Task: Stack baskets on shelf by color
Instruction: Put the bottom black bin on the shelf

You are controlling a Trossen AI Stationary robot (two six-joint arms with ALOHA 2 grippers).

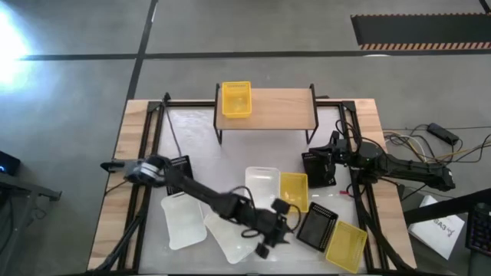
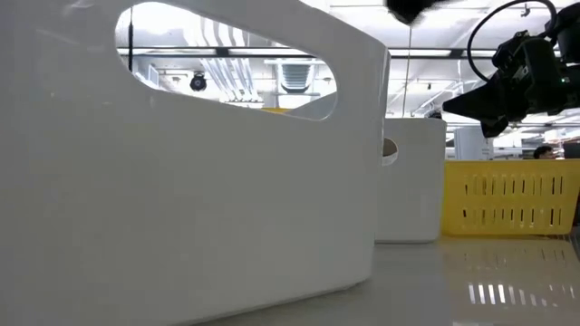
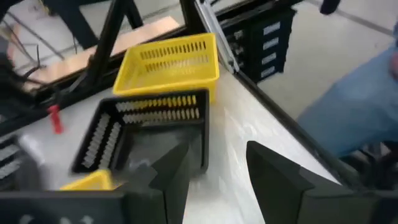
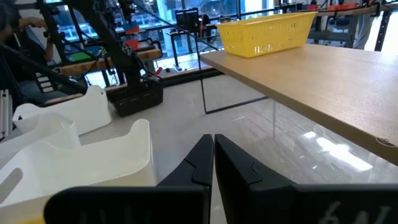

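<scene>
High view first: my left gripper (image 1: 270, 239) is out over the front of the table, fingers spread with nothing between them, hovering just beside the black slotted plastic basket (image 1: 317, 225). The left wrist view confirms it: that black basket (image 3: 149, 127) lies just ahead of the open fingers (image 3: 171, 180), one finger over its near rim and the other outside it. I judge I am on the approach to picking it up; no grip yet.

The black basket sits flat, opening up, between two loose yellow slotted plastic baskets, one toward the shelf side (image 1: 293, 190) and one at the front right corner (image 1: 345, 245), touching or nearly touching both. Its long axis runs roughly front to back, skewed on the table. The next move, as I read it, calls for dropping one finger inside the near wall and one outside, then closing, without dragging the yellow neighbours.

The small wooden-topped shelf on black legs (image 1: 280, 107) stands at the table's far edge with one yellow basket (image 1: 235, 100) already at its left end. Three translucent white rounded baskets (image 1: 184, 221) lie at the front left.

My right gripper (image 1: 335, 140) waits near the shelf's right legs, fingers pressed together, empty.
</scene>
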